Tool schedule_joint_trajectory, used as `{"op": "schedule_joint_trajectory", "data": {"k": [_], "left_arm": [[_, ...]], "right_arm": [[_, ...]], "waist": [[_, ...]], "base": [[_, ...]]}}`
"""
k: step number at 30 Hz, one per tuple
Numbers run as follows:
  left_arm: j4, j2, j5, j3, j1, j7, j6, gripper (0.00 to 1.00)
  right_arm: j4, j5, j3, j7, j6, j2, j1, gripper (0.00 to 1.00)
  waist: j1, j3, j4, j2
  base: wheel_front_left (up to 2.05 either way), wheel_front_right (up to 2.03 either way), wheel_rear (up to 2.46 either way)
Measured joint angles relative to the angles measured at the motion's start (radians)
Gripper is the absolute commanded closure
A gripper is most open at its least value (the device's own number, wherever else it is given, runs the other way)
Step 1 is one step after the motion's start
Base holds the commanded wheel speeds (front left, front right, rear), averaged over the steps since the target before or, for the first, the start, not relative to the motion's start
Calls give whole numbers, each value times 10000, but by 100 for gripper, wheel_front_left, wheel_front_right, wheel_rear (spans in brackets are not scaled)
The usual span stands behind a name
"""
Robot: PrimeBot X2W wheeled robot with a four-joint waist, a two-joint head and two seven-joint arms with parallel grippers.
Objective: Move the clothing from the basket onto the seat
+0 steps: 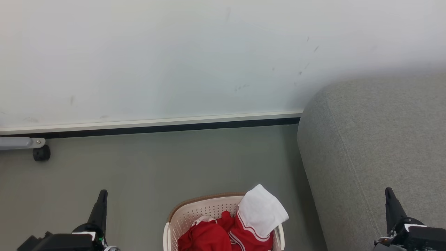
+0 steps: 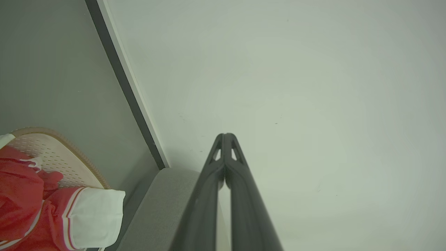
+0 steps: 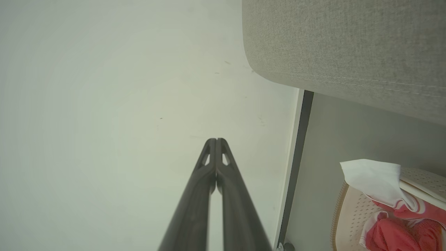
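Observation:
The cream perforated basket [image 1: 195, 212] with a brown rim stands on the floor at the bottom centre of the head view. Red clothing [image 1: 209, 237] with white trim fills it, and a white inner side [image 1: 261, 209] folds up over the right rim. The grey seat [image 1: 376, 146] rises at the right. My left gripper [image 1: 101, 198] is shut at the lower left, well left of the basket. My right gripper [image 1: 389, 197] is shut at the lower right, in front of the seat. In the wrist views the left gripper [image 2: 225, 136] and right gripper [image 3: 216, 140] point at the wall, tips together, with the basket [image 2: 52, 153] [image 3: 352, 212], clothing [image 2: 21, 195] [image 3: 393, 233] and seat [image 2: 163, 205] [image 3: 348, 52] at the side.
A pale wall [image 1: 174, 55] with a white and black skirting strip [image 1: 150, 126] runs across behind the grey floor [image 1: 156, 167]. A grey bar with a black caster [image 1: 41, 153] juts in at the left by the wall.

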Motion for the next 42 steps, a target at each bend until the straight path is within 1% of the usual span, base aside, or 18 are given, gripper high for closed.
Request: {"op": "schedule_joint_trajectory", "data": {"k": [23,24,25,26,29,37,42], "left_arm": [[0,0,0,0,0,0,0,100],[19,-2,0,-4,7,0,2,0],[88,-10,0,-13,49,0,4,100],[201,-33,0,-21,122,0,10,0],[439,-92,0,-69,408,-10,15,0],[389,-102,67,-391,441,-290,15,0],[303,-100,431,-487,439,-493,92,0]], "right_arm": [[0,0,0,0,0,0,0,100],[27,-2,4,0,0,4,6,0],[96,-4,13,0,-4,15,35,100],[196,-4,25,0,-4,42,104,0],[439,-4,86,-13,-19,136,379,0],[408,-56,353,-290,-19,142,410,0],[362,-236,397,-470,-65,140,414,0]], "waist": [[0,0,0,0],[0,0,0,0],[0,0,0,0],[0,0,0,0],[0,0,0,1],[0,-37,0,0],[0,-60,-3,0]], "base": [[0,0,0],[0,0,0],[0,0,0],[0,0,0],[0,0,0],[0,0,0],[0,0,0]]}}
